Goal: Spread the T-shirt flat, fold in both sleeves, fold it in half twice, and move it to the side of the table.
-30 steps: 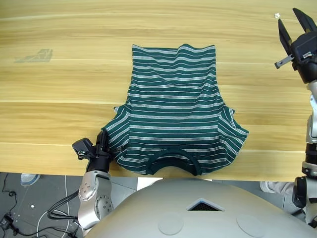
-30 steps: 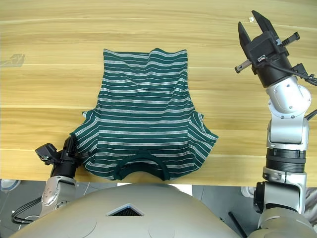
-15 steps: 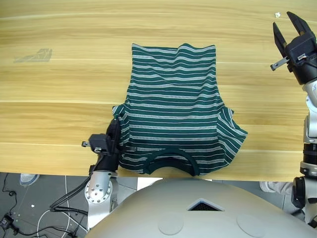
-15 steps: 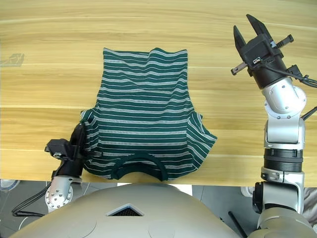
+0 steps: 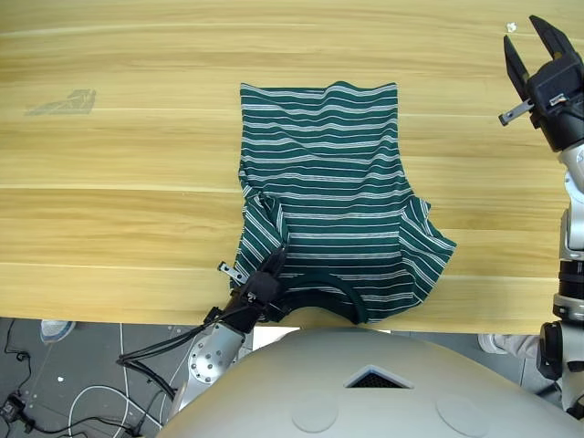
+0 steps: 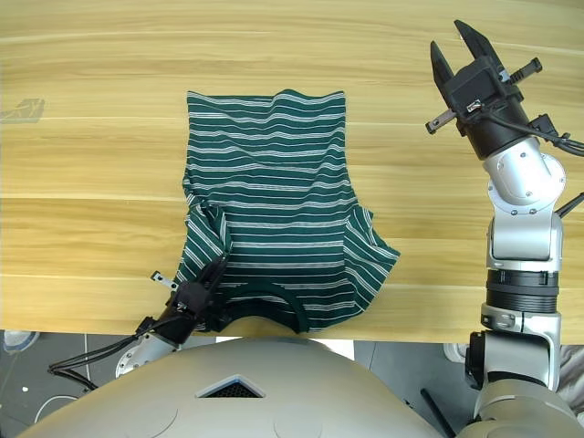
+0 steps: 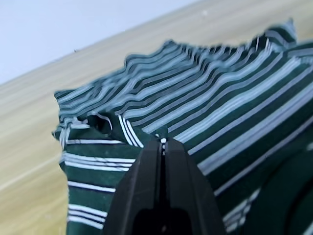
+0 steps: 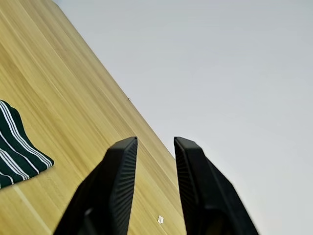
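A dark green T-shirt with white stripes (image 5: pixel 319 192) lies on the wooden table (image 5: pixel 109 201), collar at the near edge, hem far. Its left sleeve is folded in over the body; the right sleeve (image 5: pixel 429 246) still sticks out. My left gripper (image 5: pixel 272 270) is at the near left of the shirt, beside the collar, shut on the folded sleeve's fabric (image 7: pixel 122 132). My right gripper (image 6: pixel 467 53) hangs above the table at the far right, open and holding nothing, well clear of the shirt.
A small white scrap (image 5: pixel 512 27) lies on the table at the far right, near my right gripper. Bare wood stretches to the left and right of the shirt. The table's near edge (image 5: pixel 109 319) runs just below the collar.
My left gripper has carried the left sleeve rightward, from the shirt's outer left edge over onto its body. The right gripper has barely shifted.
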